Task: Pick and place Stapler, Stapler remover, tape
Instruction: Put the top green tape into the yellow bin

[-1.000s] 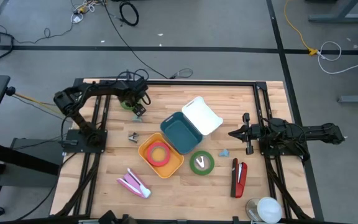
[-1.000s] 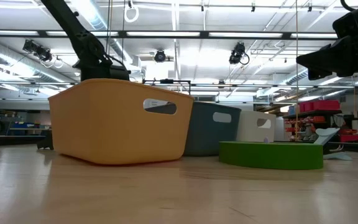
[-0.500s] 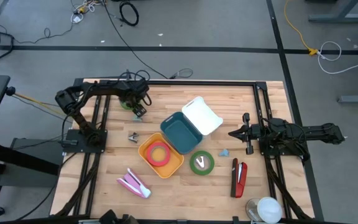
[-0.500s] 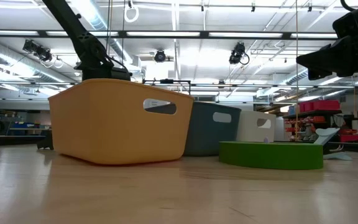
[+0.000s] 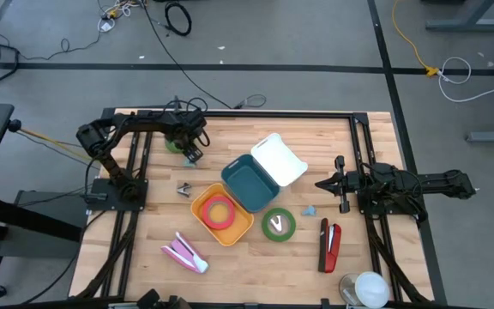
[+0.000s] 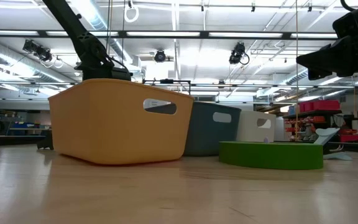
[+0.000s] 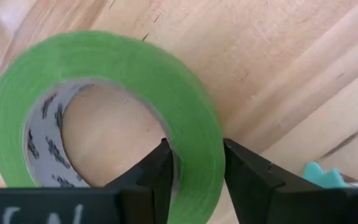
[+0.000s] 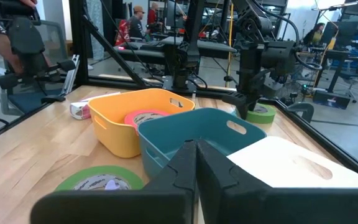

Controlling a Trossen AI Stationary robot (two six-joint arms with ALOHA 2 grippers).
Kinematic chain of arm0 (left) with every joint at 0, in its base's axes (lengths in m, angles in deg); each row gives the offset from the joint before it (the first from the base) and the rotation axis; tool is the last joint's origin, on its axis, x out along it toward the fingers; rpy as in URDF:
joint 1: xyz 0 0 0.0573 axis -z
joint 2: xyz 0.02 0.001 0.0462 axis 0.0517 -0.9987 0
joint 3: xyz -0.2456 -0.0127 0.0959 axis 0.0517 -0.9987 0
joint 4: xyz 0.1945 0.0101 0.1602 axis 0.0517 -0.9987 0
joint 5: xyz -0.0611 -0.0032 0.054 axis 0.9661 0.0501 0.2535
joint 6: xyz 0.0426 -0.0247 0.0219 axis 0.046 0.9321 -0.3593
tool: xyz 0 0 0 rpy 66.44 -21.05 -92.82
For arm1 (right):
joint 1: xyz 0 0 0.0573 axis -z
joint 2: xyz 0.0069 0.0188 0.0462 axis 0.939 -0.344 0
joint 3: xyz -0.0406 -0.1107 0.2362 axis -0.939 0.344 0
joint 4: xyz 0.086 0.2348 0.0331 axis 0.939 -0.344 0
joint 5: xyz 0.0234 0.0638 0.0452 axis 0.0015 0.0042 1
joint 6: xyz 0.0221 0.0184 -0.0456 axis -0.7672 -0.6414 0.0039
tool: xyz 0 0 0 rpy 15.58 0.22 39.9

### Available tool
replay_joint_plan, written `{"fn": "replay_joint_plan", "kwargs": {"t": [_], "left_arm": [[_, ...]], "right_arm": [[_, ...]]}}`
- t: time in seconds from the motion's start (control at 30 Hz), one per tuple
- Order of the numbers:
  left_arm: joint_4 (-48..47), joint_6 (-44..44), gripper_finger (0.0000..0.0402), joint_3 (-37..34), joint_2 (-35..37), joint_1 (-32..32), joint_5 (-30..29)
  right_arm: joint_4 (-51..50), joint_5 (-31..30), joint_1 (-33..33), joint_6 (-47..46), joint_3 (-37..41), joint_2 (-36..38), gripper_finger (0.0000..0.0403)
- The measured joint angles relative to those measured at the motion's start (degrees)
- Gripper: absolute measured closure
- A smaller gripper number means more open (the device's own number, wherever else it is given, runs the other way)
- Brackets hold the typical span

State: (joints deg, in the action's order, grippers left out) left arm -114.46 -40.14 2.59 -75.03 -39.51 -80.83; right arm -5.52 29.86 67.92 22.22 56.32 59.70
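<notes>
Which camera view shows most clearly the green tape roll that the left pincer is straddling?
The left wrist view: the green tape roll fills it, its wall between the left pincer fingers. High view mostly hides it; right wrist shows it small; low view hides it.

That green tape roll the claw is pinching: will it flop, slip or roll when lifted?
The green tape roll looks like a stiff wound ring, so probably no flopping. The left gripper straddles only its wall, so it may swing. Lying flat, it likely won't roll unless tipped on edge.

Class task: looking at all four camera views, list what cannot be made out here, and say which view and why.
- Orange bin contents: low view, wall hides them.
- Green tape roll at the left tool: high view, arm covers most.
- Small grey item: high view, too small to identify.
- Red stapler: absent from low view.
</notes>
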Motion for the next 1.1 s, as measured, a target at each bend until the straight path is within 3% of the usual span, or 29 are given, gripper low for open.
{"fn": "replay_joint_plan", "kwargs": {"t": [0.47, 0.87, 1.1], "left_arm": [[-0.5, -1.3, 0.0280, -0.2, 2.8, -0.3, -2.9], [-3.0, -1.3, 0.0280, -0.2, 10.5, 3.0, -0.5], [-7.9, -1.4, 0.0280, 5.9, 11.7, 5.9, 3.0]], "right_arm": [[0.0, 0.0, 0.0, 0.0, 0.0, 0.0, 0.0390], [0.0, 0.0, 0.0, 0.0, 0.0, 0.0, 0.0390], [0.0, 0.0, 0.0, 0.0, 0.0, 0.0, 0.0390]]}}
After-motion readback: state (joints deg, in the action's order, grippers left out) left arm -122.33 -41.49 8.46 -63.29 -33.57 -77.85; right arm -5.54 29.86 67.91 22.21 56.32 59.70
